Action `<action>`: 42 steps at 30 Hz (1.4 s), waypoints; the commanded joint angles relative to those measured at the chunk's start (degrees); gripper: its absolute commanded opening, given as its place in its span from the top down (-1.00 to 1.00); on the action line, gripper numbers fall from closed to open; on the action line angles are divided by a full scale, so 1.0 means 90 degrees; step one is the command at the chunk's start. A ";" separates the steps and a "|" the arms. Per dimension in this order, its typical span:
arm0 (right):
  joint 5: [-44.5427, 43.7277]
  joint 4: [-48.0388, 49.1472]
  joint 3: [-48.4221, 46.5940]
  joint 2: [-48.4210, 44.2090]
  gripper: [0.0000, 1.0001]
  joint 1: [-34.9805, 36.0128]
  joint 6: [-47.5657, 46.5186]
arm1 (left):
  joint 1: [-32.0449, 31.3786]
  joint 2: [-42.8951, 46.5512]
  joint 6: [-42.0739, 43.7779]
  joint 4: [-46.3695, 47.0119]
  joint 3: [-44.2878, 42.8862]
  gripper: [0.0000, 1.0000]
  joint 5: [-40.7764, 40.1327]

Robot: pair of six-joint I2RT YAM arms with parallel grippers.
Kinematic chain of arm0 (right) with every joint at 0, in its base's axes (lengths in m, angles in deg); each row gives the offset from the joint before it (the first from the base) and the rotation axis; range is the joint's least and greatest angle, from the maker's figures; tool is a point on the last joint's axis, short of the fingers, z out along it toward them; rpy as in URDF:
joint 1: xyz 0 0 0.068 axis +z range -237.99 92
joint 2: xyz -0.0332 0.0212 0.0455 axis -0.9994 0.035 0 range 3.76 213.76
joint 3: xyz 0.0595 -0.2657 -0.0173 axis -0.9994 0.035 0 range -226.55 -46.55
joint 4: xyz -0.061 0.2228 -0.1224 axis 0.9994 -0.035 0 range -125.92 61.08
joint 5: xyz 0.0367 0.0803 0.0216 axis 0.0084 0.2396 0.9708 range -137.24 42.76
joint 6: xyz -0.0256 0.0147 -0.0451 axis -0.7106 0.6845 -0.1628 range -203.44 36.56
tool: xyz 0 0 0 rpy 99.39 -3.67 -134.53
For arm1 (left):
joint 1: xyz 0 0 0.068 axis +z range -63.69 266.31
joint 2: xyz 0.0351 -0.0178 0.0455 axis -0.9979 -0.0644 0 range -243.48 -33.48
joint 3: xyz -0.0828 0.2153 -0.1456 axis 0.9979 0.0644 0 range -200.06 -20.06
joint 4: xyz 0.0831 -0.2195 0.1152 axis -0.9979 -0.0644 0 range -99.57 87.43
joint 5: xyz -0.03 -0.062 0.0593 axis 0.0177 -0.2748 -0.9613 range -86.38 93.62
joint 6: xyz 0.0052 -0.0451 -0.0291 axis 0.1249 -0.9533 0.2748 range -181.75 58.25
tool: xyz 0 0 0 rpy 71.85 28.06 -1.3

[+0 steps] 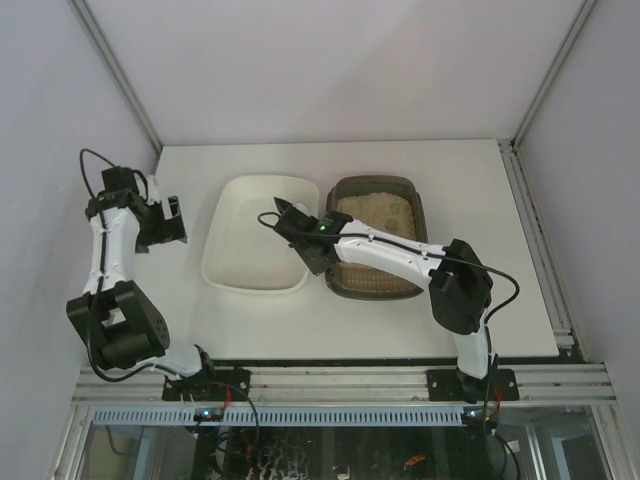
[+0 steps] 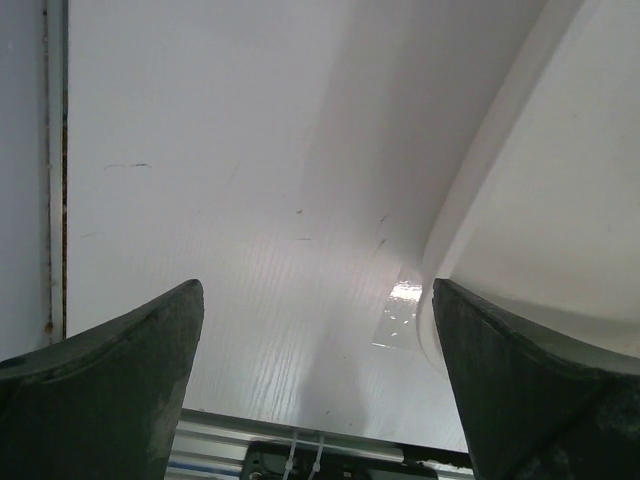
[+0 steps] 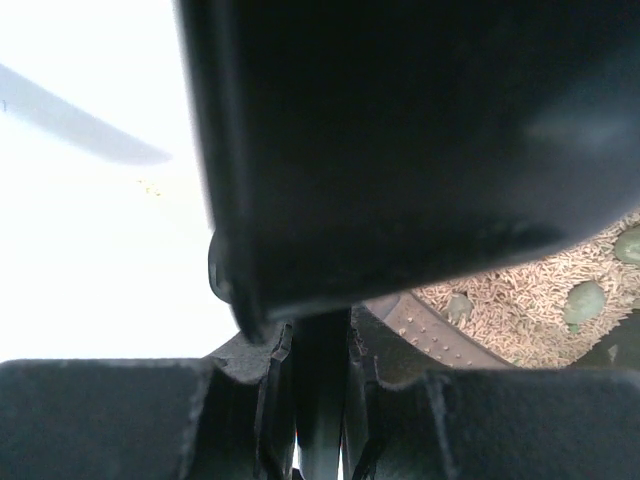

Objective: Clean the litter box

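The litter box (image 1: 421, 215) is a dark tray of beige litter right of the white tray (image 1: 240, 200). My right gripper (image 1: 303, 232) is shut on the handle of a black scoop (image 1: 290, 212), held over the white tray's right side next to the box. In the right wrist view the scoop (image 3: 400, 130) fills the top, and its handle sits between my gripper (image 3: 320, 350) fingers. Litter (image 3: 530, 290) with grey-green lumps (image 3: 585, 298) shows at the right. My left gripper (image 1: 175, 222) is open and empty, left of the white tray.
In the left wrist view my open gripper (image 2: 315, 340) hangs over the bare white table, with the white tray's rim (image 2: 480, 170) at the right and a clear tape patch (image 2: 400, 310) by it. The table's left edge rail (image 2: 50, 200) is close.
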 commanded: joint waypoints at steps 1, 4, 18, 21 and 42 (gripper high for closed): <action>-0.0330 -0.0025 -0.0351 -0.0288 1.00 0.0012 -0.0217 | -0.0429 0.0455 -0.0096 0.0313 0.0090 -0.99 -0.0485; -0.0378 0.0040 -0.0412 -0.0242 1.00 0.0156 -0.0396 | -0.0426 0.0437 -0.0259 0.0169 -0.0124 -0.99 -0.0082; -0.1333 -0.0490 -0.1054 0.0369 1.00 0.0531 -0.0619 | -0.1014 0.1223 -0.0522 0.0695 -0.0194 -0.99 -0.1890; -0.1412 -0.0506 -0.1063 0.0417 1.00 0.0534 -0.0658 | -0.1017 0.1193 -0.0541 0.0667 -0.0263 -0.99 -0.1726; 0.2977 -0.2287 0.1405 -0.2891 1.00 -0.2098 0.1324 | -0.3701 -0.0493 -0.0072 -0.0366 -0.2308 -0.99 0.0275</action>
